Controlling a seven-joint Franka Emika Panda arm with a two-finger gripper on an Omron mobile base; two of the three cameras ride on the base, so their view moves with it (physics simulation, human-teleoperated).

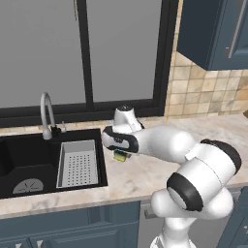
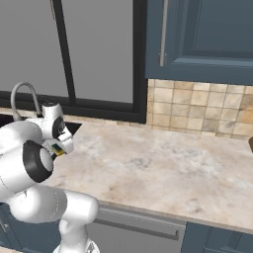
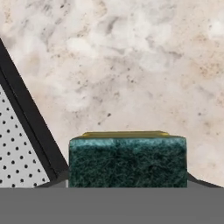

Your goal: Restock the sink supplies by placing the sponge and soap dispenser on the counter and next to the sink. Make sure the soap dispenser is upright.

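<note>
- The gripper (image 1: 121, 156) is clamped on the sponge (image 3: 127, 160), green face toward the camera.
- Bare desk (image 3: 131, 65) lies beneath; the sink (image 3: 30, 127) edge runs at nine o'clock.

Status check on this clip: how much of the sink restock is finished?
Nothing looks finished. In hand: the sponge sits in the pincer above the counter, just right of the sink. Left: set it down, then stand the soap dispenser upright beside the sink.
</note>
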